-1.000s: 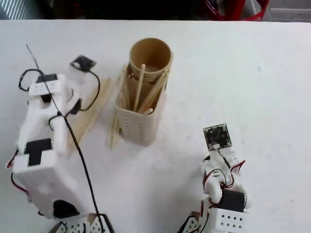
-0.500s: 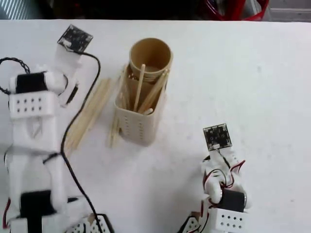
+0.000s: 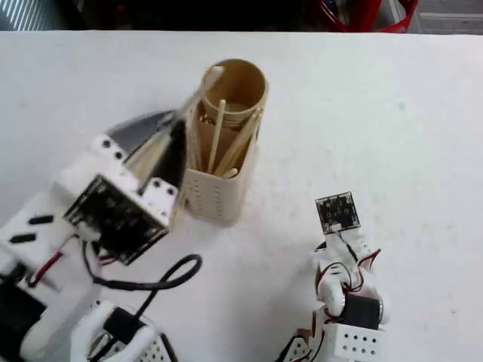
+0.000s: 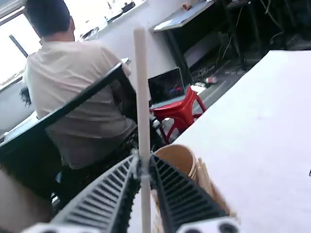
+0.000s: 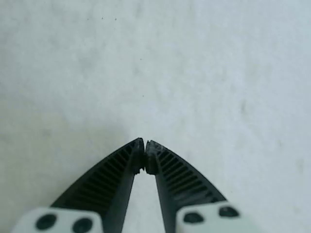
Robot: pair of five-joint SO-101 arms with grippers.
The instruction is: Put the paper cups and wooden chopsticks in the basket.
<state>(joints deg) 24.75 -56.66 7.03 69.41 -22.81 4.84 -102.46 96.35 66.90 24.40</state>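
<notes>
Swung in beside the basket (image 3: 215,194), left jaws clench a chopstick (image 4: 141,97) near the paper cups (image 3: 243,78) (right jaws closed, empty).

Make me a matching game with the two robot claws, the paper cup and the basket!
1. left gripper
2. right gripper
3. tan paper cup
4. cream perforated basket

A. standing on the white table
B. shut on a pale wooden chopstick
C. shut, holding nothing
D. sitting inside the basket

Pairs: 1-B, 2-C, 3-D, 4-A

The beige basket (image 3: 215,197) stood upright with stacked paper cups (image 3: 255,90) and wooden chopsticks (image 3: 217,136) inside; a raised chopstick (image 3: 202,90) slanted beside it.
</notes>
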